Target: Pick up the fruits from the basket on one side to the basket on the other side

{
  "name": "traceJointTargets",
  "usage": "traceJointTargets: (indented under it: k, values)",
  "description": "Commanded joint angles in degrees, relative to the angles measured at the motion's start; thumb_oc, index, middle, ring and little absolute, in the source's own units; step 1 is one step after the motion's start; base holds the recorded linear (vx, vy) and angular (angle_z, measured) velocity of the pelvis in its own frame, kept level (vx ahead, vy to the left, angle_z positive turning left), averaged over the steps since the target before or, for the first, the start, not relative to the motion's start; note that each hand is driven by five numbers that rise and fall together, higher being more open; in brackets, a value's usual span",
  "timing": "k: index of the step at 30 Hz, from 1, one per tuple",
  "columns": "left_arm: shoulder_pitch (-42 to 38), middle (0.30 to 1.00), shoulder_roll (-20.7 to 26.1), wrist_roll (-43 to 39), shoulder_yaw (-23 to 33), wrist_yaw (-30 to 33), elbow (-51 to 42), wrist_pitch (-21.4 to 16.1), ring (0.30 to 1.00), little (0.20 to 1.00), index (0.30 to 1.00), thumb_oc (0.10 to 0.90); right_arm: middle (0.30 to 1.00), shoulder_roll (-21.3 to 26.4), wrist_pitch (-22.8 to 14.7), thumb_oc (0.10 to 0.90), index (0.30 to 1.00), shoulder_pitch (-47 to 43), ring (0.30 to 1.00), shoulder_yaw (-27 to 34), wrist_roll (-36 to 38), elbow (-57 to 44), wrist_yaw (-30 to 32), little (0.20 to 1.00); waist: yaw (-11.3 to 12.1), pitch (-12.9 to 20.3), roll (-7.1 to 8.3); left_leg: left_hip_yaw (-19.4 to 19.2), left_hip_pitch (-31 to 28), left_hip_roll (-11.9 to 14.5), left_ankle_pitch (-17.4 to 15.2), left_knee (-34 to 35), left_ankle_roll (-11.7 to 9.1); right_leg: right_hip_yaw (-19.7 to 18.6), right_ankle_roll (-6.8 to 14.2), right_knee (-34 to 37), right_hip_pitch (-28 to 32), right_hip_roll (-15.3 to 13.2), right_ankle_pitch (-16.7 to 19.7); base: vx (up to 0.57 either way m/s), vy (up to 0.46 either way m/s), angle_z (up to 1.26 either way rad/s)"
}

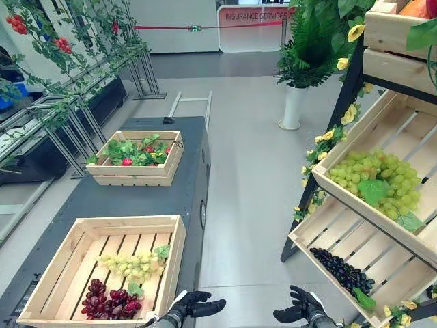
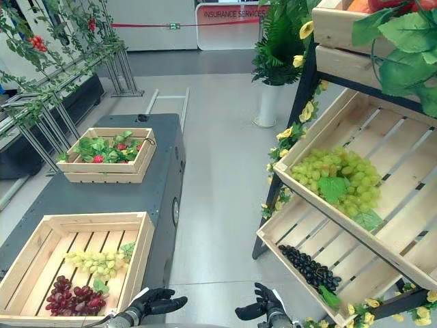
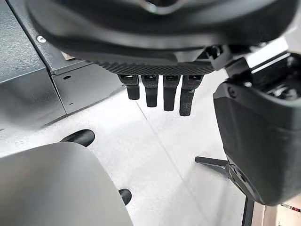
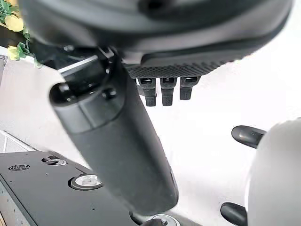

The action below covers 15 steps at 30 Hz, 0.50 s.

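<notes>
On the dark cart to my left stands a wooden crate [image 1: 130, 222] holding a green grape bunch [image 1: 130, 265] and a dark red grape bunch [image 1: 109, 302]. To my right, a slanted shelf crate [image 1: 355, 239] carries black grapes [image 1: 341, 271]. The crate above it holds a large heap of green grapes [image 1: 372, 179]. My left hand [image 1: 194, 305] hangs low beside the cart's near corner, open and holding nothing. Its fingers [image 3: 160, 92] point inward, toward my other hand. My right hand [image 1: 297, 307] is low in front of the shelf, open too, and its fingers [image 4: 162, 92] are straight and bare.
A second crate [image 1: 133, 179] with leafy greens and red fruit sits further back on the cart [image 1: 136, 198]. A white-potted plant [image 1: 293, 106] stands beyond the shelf. A grey floor aisle runs between cart and shelf. Metal trellises with vines line the far left.
</notes>
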<state>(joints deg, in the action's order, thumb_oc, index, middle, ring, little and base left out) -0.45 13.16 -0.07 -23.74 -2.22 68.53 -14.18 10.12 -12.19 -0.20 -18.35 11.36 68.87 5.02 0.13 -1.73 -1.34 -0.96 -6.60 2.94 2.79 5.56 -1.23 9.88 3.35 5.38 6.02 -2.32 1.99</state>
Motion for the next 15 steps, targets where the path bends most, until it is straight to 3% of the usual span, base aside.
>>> traceJointTargets:
  k: [1,15]
  values:
    - [-4.6,0.900,-3.0,1.2,-1.7,-0.1,1.4,-1.9,0.900,0.900,0.900,0.800,0.900,-0.3,-1.9,0.800,0.900,-4.0,0.900,0.7,-1.7,2.2,0.9,0.900,0.6,-2.9,1.05,-2.8,-2.6,-5.3,-8.0,-0.6,2.6,1.1,0.0,-0.5,3.6,0.7,-4.9,-0.04,0.040,-0.14]
    - [-4.4,0.900,-3.0,0.6,-1.0,-0.8,2.1,-1.6,0.900,0.900,0.900,0.800,0.900,-0.5,-2.1,0.800,0.900,-4.2,0.900,0.8,-0.7,2.3,0.4,0.900,0.9,-3.1,1.26,-3.0,-2.8,-5.3,-8.0,-0.6,2.7,1.4,0.0,-0.4,3.9,0.6,-4.8,0.00,0.000,0.00]
